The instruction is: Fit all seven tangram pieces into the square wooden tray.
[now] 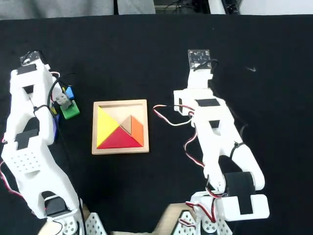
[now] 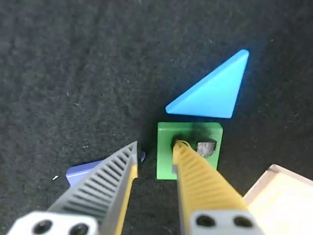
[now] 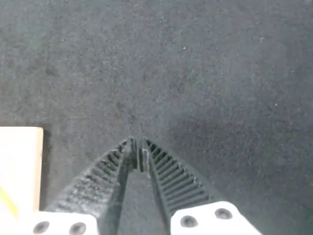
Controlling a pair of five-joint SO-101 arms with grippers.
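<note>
The square wooden tray [image 1: 120,104] lies mid-table and holds a yellow triangle [image 1: 104,128], a red triangle [image 1: 120,140], an orange piece [image 1: 139,129] and a small brownish piece [image 1: 128,124]. Left of the tray lie a green square [image 2: 191,137] and a blue triangle [image 2: 213,95]. My left gripper [image 2: 155,147] hangs partly open over the green square's edge, its yellow finger [image 2: 195,171] above the square. A purple piece [image 2: 82,172] peeks out behind the grey finger [image 2: 110,176]. My right gripper [image 3: 138,152] is shut on nothing, over bare cloth beside a tray corner [image 3: 19,166].
Black cloth covers the table. The left arm [image 1: 29,122] stands along the left edge and the right arm [image 1: 215,132] stands right of the tray. Loose red and white wires [image 1: 168,117] hang between the right arm and the tray.
</note>
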